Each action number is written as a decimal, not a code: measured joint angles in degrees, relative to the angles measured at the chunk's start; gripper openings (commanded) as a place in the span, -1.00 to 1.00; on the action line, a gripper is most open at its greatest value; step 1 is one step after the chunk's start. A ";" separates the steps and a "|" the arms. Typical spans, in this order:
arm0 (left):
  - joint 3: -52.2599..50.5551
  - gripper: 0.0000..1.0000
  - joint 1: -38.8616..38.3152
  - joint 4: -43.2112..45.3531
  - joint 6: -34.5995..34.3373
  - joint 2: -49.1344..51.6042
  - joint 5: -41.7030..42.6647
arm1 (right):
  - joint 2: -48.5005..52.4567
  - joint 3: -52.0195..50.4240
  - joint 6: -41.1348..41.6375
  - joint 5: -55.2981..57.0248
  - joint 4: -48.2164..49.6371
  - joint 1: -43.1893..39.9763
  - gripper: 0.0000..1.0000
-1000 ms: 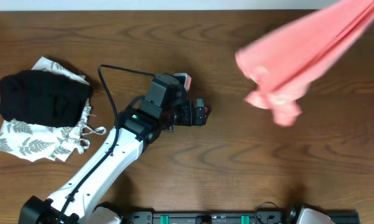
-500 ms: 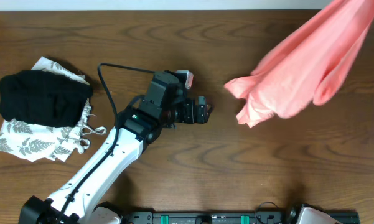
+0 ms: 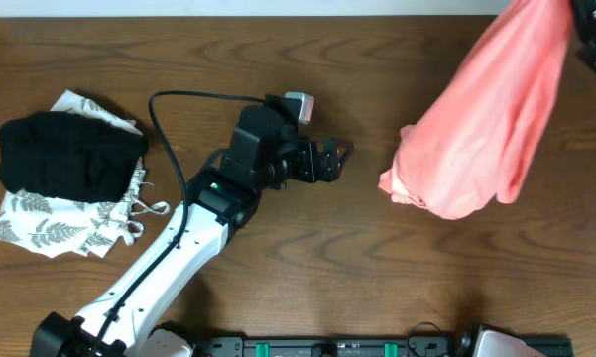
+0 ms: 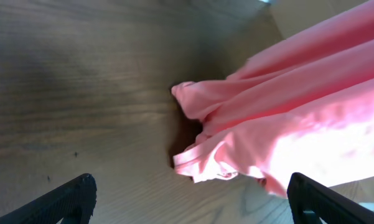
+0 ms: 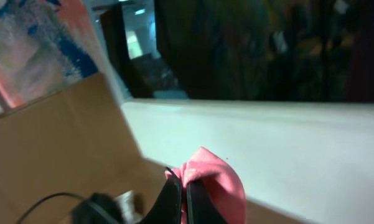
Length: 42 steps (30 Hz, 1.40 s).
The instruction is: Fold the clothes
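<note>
The T-shirt (image 3: 486, 129) is being held up off the table (image 3: 377, 59) by the right gripper (image 5: 185, 200), its jaws being pressed shut on a fold of pink fabric above the table's far right corner. The shirt's long axis is being drawn diagonally, from that corner down twd the middle-right of the table. The bunched lower end is being dangled at or just above the wood; contact can't be told for sure.

The left gripper (image 3: 329, 159) is being held near the table's centre, jaws spread wide w/ nothing btwn them, and is being pointed rightward at that loose end. So the free end is lying to the right of the left gripper, w/ only bare wood btwn, and the left arm is being judged the nearer one. Prob. next: a release from the right gripper onto the table, so the shirt can be spread flat.

No obstacle is being seen. A black garment (image 3: 69, 154) is being carried on a white leaf-print garment (image 3: 50, 228) by the table's left edge, well apart.
</note>
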 measured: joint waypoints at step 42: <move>0.00 0.96 3.85 -7.61 0.02 0.00 -1.66 | 29.27 -5.68 -27.30 50.62 -56.98 17.22 0.36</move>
